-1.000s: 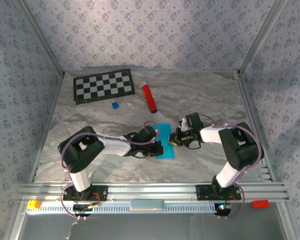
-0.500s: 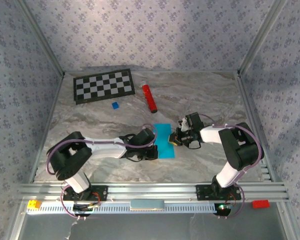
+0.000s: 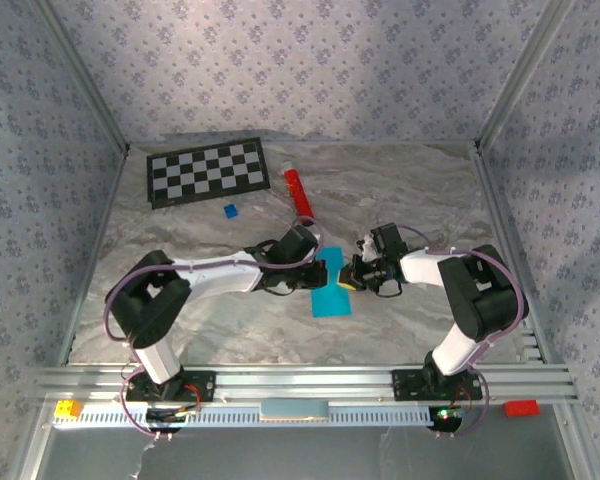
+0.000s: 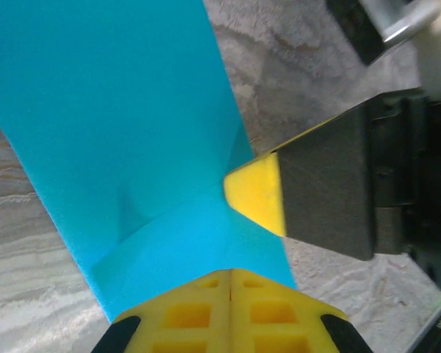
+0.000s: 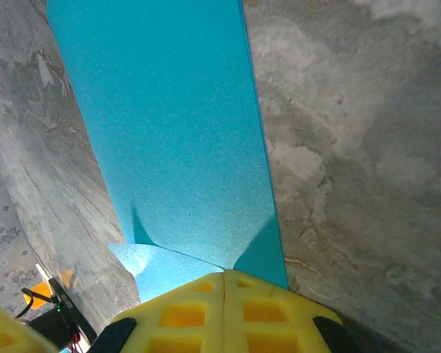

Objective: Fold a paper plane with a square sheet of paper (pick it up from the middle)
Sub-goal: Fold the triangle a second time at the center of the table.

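The square sheet of paper [image 3: 332, 300] is bright cyan-blue, folded into a narrow strip with no pointed plane shape, and lies mid-table between the arms. My left gripper [image 3: 324, 273] is shut and empty, raised above its left edge. My right gripper [image 3: 348, 280] is shut on the opposite edge. In the left wrist view the paper [image 4: 117, 110] lies below my shut left gripper [image 4: 230, 272], creased, and a yellow right fingertip [image 4: 256, 193] presses its edge. In the right wrist view the paper [image 5: 169, 132] leaves my shut right gripper [image 5: 224, 276], with a small flap bent up.
A checkerboard mat [image 3: 206, 172] lies at the back left. A red cylinder [image 3: 299, 195] and a tiny dark-blue block [image 3: 230, 211] sit behind the paper. A yellow brick [image 3: 68, 408] and a red brick [image 3: 521, 407] rest on the front rail.
My left arm has swung: its gripper dipped toward the near left, then moved away and right along the paper's left edge. The paper has stayed in much the same place. The right arm has held still.
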Action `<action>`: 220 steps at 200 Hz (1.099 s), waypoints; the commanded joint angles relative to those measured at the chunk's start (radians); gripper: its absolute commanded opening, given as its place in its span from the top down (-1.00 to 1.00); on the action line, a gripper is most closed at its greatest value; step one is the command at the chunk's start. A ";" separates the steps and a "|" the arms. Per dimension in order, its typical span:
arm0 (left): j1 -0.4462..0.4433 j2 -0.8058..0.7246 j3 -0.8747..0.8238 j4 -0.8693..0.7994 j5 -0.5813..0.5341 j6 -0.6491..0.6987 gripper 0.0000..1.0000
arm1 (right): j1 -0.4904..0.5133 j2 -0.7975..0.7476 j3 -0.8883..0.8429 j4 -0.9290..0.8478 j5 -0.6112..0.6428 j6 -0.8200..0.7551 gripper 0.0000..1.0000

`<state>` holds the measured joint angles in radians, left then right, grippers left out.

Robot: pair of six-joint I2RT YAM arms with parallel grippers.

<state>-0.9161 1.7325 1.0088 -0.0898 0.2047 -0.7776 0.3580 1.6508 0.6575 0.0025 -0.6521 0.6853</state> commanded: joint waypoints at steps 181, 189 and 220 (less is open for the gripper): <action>-0.012 0.059 -0.082 -0.002 -0.006 -0.071 1.00 | 0.036 -0.291 -0.069 -0.371 0.072 0.045 0.25; -0.012 0.055 -0.083 -0.002 -0.007 -0.068 1.00 | 0.050 -0.303 -0.077 -0.368 0.082 0.060 0.24; -0.012 0.052 -0.075 -0.009 -0.007 -0.059 1.00 | 0.091 -0.315 -0.087 -0.376 0.123 0.094 0.23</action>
<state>-0.9192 1.8023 0.9451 -0.0486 0.2161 -0.8387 0.4221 1.3602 0.5819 -0.3309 -0.5697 0.7319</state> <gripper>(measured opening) 0.044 0.383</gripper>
